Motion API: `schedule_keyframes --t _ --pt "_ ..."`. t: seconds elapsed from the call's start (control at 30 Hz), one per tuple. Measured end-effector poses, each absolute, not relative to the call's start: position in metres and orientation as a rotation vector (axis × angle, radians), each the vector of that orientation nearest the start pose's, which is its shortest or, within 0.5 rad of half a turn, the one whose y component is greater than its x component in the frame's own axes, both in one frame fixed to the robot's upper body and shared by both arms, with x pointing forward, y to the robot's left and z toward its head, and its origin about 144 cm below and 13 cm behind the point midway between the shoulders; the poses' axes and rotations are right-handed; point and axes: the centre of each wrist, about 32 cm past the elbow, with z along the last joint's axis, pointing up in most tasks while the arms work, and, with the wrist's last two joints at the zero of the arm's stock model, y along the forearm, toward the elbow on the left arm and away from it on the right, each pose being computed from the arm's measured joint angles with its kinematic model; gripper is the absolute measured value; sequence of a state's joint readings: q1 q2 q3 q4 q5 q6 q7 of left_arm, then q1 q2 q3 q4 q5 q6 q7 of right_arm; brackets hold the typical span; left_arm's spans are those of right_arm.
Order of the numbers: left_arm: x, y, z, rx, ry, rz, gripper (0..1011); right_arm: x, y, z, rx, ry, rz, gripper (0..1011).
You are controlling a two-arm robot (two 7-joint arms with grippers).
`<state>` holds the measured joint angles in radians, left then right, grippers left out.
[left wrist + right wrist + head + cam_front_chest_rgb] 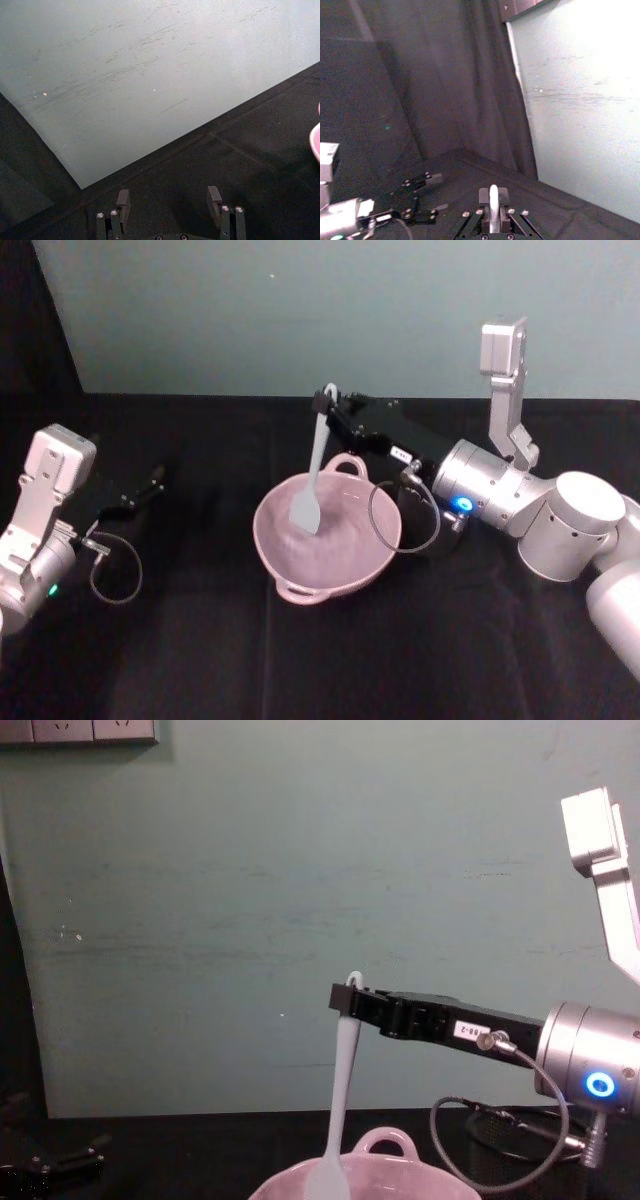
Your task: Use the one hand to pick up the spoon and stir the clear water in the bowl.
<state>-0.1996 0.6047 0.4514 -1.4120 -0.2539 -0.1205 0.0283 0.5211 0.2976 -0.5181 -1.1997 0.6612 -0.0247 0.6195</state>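
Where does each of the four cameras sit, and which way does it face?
Head: high, looking down on black table; both arms, right gripper holding white plastic spoon in pale pink round bowl.
Chest: low, facing the wall; right arm enters from right.
Left wrist: faces wall; own open left gripper.
Right wrist: faces dark curtain; own fingers clamp spoon handle.
Shared: head and chest show spoon and bowl.

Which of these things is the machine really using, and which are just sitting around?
In use:
right end effector, shut on the spoon
pink bowl, with the spoon's blade down inside it

Lying about:
left end effector, open, parked at the left
black mesh cup by the right wrist
wall socket
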Motion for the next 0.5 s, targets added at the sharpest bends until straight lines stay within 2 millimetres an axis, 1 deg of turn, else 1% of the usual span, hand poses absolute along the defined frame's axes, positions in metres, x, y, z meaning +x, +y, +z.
schedule_keyframes --t 0.07,0.2,0.23,0.3,0.5 --pt "0.489 0.310 1.140 0.304 -0.285 1.248 1011 0.583 -0.208 1.192 0.147 0.097 -0.626 112" --pt "0.489 0.310 1.140 0.304 -0.285 1.248 1011 0.585 -0.214 1.193 0.144 0.095 -0.649 112" --pt "0.489 0.310 1.140 0.304 -0.285 1.248 1011 0.585 -0.219 1.193 0.142 0.093 -0.663 112" --pt "0.489 0.310 1.140 0.305 -0.285 1.248 1011 0.584 -0.223 1.194 0.140 0.092 -0.675 112" --pt "0.489 0.310 1.140 0.305 -0.285 1.248 1011 0.572 -0.243 1.197 0.126 0.083 -0.722 112"
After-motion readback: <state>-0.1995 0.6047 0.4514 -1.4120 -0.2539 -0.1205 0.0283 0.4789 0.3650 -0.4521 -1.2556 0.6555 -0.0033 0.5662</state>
